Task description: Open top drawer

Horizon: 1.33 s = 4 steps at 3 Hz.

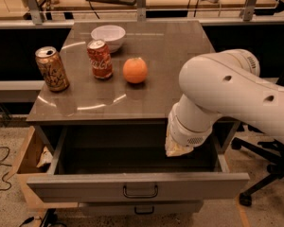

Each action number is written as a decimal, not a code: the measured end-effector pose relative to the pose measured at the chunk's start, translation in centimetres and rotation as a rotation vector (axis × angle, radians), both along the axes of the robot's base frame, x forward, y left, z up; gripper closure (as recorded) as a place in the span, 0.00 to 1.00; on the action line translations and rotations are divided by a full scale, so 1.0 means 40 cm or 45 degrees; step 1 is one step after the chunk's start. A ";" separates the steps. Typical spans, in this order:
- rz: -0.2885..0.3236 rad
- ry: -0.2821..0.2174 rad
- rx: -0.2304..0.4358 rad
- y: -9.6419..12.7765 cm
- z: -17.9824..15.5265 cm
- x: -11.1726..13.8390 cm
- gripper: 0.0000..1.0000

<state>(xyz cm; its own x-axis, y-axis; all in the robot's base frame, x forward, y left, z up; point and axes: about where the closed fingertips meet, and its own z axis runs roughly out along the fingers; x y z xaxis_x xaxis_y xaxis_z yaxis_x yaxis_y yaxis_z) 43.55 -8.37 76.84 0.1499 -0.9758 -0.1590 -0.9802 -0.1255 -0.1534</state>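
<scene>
Cream claw (176, 149) over grey top drawer (85, 188); red can (100, 59), orange fruit (135, 70).

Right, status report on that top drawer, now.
End effector under the arm, above the open drawer's right side. Top drawer pulled well out. Nothing blocking it; red can, gold can, orange, bowl sit on the tabletop.

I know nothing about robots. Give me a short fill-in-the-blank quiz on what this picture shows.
1. The top drawer stands pulled ____.
2. The round fruit beside the red can on the tabletop is an ____.
3. The bowl behind the red can is ____ in colour.
4. The gripper, at the end of the arm, hangs over the drawer's ____ part, as the picture shows it.

Missing words: open; orange; white; right.
</scene>
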 end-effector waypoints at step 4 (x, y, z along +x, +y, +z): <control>-0.009 -0.034 -0.283 0.028 -0.228 -0.009 1.00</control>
<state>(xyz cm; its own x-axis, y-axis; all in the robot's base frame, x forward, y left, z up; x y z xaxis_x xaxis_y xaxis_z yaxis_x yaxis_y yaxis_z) 43.20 -7.24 67.71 0.1438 -0.9875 0.0641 -0.9771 -0.1520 -0.1486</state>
